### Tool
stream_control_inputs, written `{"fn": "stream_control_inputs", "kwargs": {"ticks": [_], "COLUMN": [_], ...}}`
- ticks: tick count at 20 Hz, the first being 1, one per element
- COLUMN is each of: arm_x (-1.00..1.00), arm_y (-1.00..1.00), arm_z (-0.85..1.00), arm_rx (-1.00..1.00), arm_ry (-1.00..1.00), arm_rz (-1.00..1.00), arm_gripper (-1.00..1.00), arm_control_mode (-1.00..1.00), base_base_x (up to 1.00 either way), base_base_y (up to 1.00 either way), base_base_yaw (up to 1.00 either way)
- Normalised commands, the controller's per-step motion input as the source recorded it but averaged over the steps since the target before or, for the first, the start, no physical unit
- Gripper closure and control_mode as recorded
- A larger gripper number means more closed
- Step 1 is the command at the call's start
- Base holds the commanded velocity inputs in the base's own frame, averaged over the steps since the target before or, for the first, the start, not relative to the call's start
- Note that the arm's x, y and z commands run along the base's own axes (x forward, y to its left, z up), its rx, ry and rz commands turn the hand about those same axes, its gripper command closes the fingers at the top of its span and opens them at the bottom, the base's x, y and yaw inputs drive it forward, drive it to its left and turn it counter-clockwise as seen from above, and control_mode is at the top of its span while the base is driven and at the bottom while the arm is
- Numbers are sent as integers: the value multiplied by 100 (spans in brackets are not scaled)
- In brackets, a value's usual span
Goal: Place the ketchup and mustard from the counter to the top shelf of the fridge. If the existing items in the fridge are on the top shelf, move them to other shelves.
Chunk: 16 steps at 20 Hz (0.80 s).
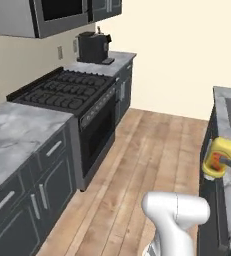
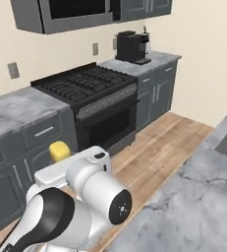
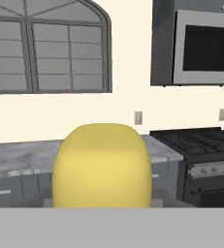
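We see the mustard (image 1: 219,158) held off the floor in the gripper (image 1: 229,162), just in front of the dark cabinet face below the right-hand counter (image 1: 226,95), well across the wood floor (image 1: 137,165) from the stove (image 1: 69,90). In the left base view the bottle is upside down with its orange label showing, and a grey finger reaches across it from the right, so we read the fingers as closed on the mustard. In the right base view only a yellow end of the mustard (image 2: 59,150) shows, above the arm (image 2: 85,197) and against the cabinets left of the stove (image 2: 88,83). In the hand view the mustard (image 3: 102,165) sits close before the lens, left of the stove (image 3: 200,145). A coffee machine (image 1: 93,47) stands on the worktop beyond the stove.
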Motion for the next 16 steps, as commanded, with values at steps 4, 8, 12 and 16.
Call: {"fn": "stream_control_inputs", "kwargs": {"ticks": [4, 8, 12, 16], "arm_x": [0, 0, 0, 0], "arm_y": [0, 0, 0, 0], "arm_z": [0, 0, 0, 0], "arm_rx": [0, 0, 0, 0], "arm_ry": [0, 0, 0, 0], "arm_rz": [0, 0, 0, 0], "arm_gripper": [100, 100, 100, 100], "arm_control_mode": [100, 100, 100, 100], "base_base_x": [100, 100, 100, 100], "base_base_y": [42, 21, -17, -52], "base_base_yaw": [-49, -54, -47, -38]}}
